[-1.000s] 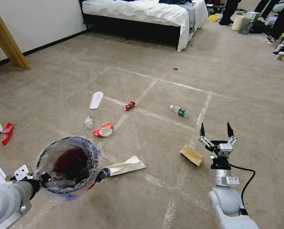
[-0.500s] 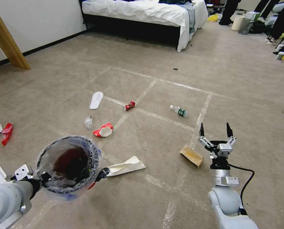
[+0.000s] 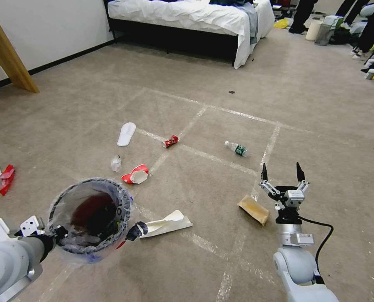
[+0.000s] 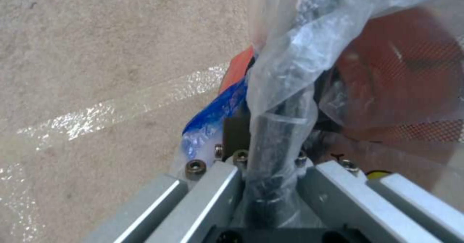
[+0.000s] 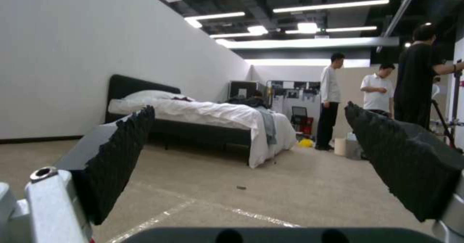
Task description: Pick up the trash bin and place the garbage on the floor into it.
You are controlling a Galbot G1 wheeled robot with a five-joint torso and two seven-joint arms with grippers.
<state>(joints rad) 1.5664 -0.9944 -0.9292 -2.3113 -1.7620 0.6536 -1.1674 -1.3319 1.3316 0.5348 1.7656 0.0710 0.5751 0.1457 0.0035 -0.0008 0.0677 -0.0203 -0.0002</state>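
Two hands share the work, and their poses show the division. The left hand (image 3: pixel 55 235) is clamped on the near rim of the trash bin (image 3: pixel 90 218), pinching rim and crinkly liner together; the left wrist view shows a dark finger pressed against the plastic bag (image 4: pixel 290 65) with the red wall (image 4: pixel 401 72) beyond it. Held this way, the bin hangs above the floor (image 3: pixel 195 105) with its mouth up and unobstructed, seemingly so that litter can be dropped straight in while the robot carries it from piece to piece.

The right hand (image 3: pixel 281 170) holds nothing. Its jaws are spread wide and its fingers point forward over the carpet, just beside the crumpled brown paper bag (image 3: pixel 253 209), which lies near a tape line. That wide spread suits a flat, soft thing that must be pinched from above, so the bag looks like the likeliest first pick.

Most of the garbage lies on the carpet: the folded white paper (image 3: pixel 166 223) close beside the bin, the crushed paper cup (image 3: pixel 135 174), a small clear wrapper (image 3: pixel 116 163), the red can (image 3: pixel 170 141), the green-labelled bottle (image 3: pixel 236 148), and a red wrapper (image 3: pixel 5 179) far to the left. A white slipper (image 3: pixel 126 134) also lies beyond the cup. Judging from this, collection has barely begun.
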